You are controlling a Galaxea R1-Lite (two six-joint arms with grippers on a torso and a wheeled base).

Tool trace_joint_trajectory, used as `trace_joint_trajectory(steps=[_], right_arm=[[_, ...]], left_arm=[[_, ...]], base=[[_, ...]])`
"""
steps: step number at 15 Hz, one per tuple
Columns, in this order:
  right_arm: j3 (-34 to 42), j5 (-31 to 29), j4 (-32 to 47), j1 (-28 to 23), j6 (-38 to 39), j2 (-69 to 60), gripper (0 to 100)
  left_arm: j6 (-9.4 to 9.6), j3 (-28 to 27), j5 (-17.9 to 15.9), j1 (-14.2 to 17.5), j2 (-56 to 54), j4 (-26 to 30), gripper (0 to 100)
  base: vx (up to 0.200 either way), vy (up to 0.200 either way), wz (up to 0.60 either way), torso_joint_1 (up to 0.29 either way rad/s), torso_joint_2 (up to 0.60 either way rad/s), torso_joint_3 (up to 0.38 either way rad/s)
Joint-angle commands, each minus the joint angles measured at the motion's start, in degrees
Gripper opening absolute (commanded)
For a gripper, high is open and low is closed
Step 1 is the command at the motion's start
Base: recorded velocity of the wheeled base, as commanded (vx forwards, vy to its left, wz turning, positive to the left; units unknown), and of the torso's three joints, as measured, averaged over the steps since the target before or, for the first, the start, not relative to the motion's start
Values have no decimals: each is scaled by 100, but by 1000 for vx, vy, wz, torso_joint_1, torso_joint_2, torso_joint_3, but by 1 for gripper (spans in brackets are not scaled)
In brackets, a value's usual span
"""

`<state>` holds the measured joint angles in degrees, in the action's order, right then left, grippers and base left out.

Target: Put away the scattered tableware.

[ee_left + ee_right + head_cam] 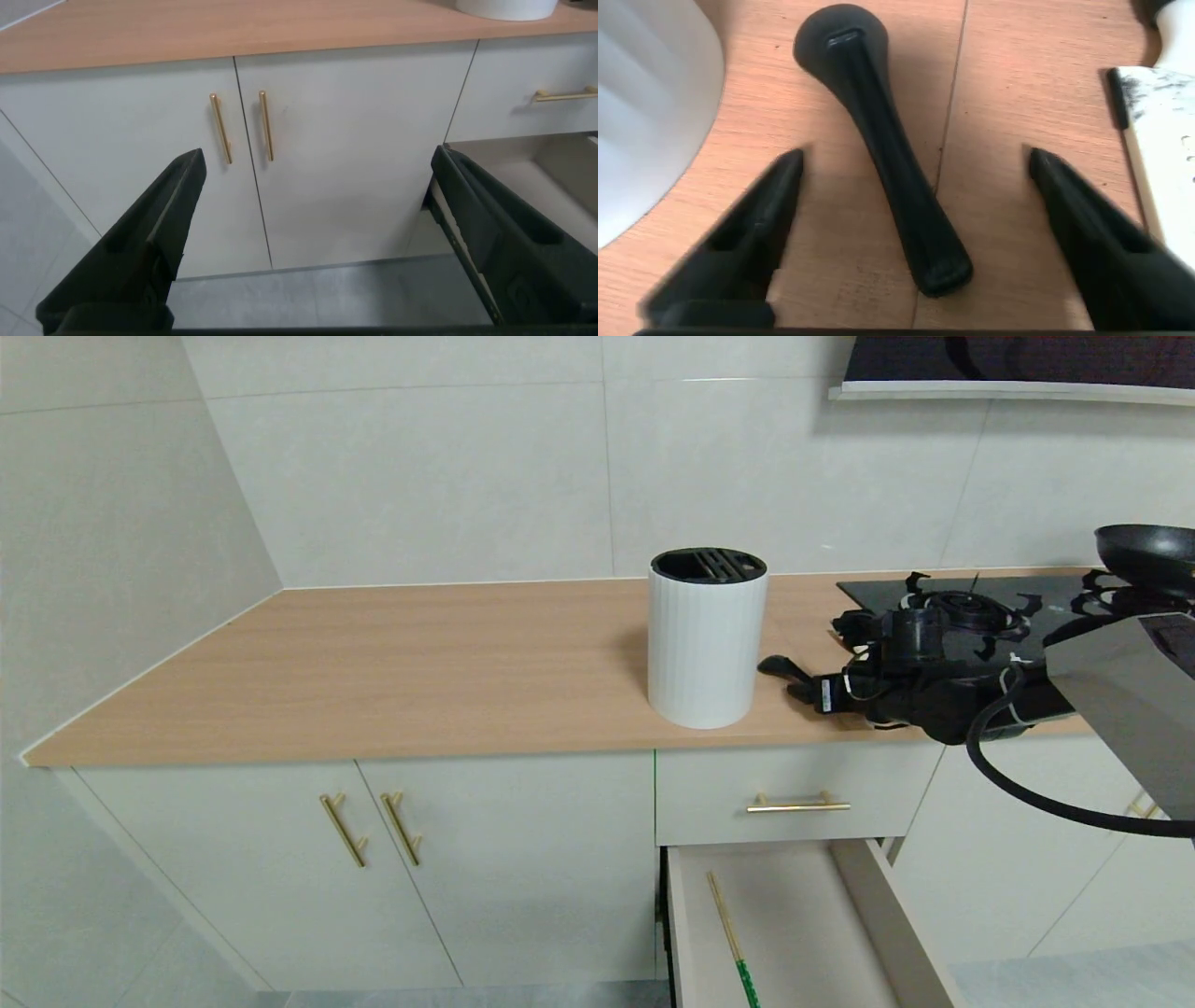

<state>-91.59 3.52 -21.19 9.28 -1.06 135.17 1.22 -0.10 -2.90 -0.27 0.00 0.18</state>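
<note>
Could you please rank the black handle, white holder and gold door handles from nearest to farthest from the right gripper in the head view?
1. The black handle: on the counter, between the right gripper's open fingers.
2. The white holder: on the counter, just left of it.
3. The gold door handles: below the counter, far left.

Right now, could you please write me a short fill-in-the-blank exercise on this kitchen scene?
1. The right tool is above the counter with its jaws ___ on either side of the black handle.
2. A chopstick with a green end lies in the pulled-out ___.
3. The white holder stands on the robot's ___ of the black handle.

Missing words: open; drawer; left.
</note>
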Motion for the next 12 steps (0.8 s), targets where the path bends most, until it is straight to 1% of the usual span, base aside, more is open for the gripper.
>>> trace_joint_trajectory(steps=[1, 9, 12], right_arm=[[9, 8, 18, 4, 1, -8, 0], [80, 8, 62, 13, 9, -140, 0], [335, -141, 176, 48, 88, -492, 0]], left_arm=[[1, 1, 0, 0, 0, -1, 100], [1, 1, 0, 0, 0, -1, 100], [1, 1, 0, 0, 0, -1, 100]], base=[[0, 0, 0, 0, 0, 0], [0, 0, 0, 0, 0, 0], [0, 0, 0, 0, 0, 0]])
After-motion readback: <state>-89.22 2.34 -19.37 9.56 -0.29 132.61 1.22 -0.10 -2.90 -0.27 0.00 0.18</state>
